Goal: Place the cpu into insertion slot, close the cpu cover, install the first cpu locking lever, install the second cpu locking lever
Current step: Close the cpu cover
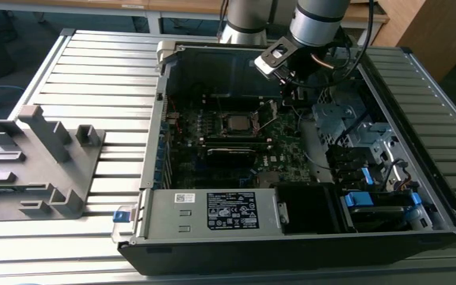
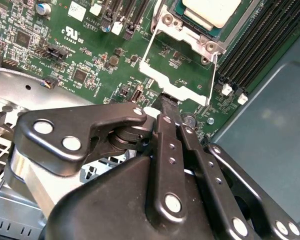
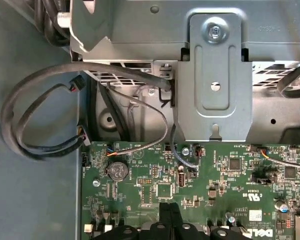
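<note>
- The gripper (image 2: 169,105) reaches inside an open computer case (image 1: 291,237); its black fingers (image 2: 165,135) are pressed together, tips meeting the free edge of the cpu cover (image 2: 176,89). Whether they pinch it I cannot tell.
- The cpu (image 2: 210,10) lies flat in the insertion slot (image 2: 190,36), beyond the cover, apart from the gripper.
- The cover is open, its frame stretching from the slot toward the fingertips.
- The green motherboard (image 2: 90,60) lies beneath; the case rests on a slatted metal table (image 1: 93,71) beside a grey fixture (image 1: 38,160).
</note>
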You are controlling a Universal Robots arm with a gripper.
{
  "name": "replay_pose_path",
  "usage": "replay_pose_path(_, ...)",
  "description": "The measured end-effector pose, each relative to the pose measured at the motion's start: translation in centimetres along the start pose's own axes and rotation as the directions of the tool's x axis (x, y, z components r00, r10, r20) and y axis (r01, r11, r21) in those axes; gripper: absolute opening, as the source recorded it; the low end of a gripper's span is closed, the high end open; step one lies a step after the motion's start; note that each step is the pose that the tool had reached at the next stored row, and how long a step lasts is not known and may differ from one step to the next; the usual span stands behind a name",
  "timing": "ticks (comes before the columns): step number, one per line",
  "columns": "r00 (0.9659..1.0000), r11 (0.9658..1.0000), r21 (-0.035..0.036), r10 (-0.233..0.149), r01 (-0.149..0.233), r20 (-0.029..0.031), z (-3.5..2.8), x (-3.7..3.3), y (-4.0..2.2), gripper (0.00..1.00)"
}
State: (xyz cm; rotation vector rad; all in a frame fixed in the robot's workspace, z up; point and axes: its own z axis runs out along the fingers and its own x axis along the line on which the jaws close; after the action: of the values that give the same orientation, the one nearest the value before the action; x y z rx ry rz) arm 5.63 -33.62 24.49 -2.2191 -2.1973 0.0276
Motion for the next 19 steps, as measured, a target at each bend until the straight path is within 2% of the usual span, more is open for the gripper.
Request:
replay_pose_path(4,1.0,1.0,0.0003,0.0,0.0,-0.0002,0.01,0.0,-0.12,0.11)
replay_pose_path(6,1.0,1.0,-0.0002,0.0,0.0,-0.0001,0.02,0.0,-0.63,0.11)
replay_pose_path(10,1.0,1.0,-0.0058,0.0,0.0,-0.0001,0.07,-0.02,-2.31,0.11)
replay_pose_path(17,1.0,0.9997,-0.0243,0.0,0.0,-0.0004,0.16,-0.06,-5.5,0.11)
replay_pose_path(19,1.0,0.9996,-0.0271,0.0,0.0,-0.0004,0.18,-0.06,-6.06,0.11)
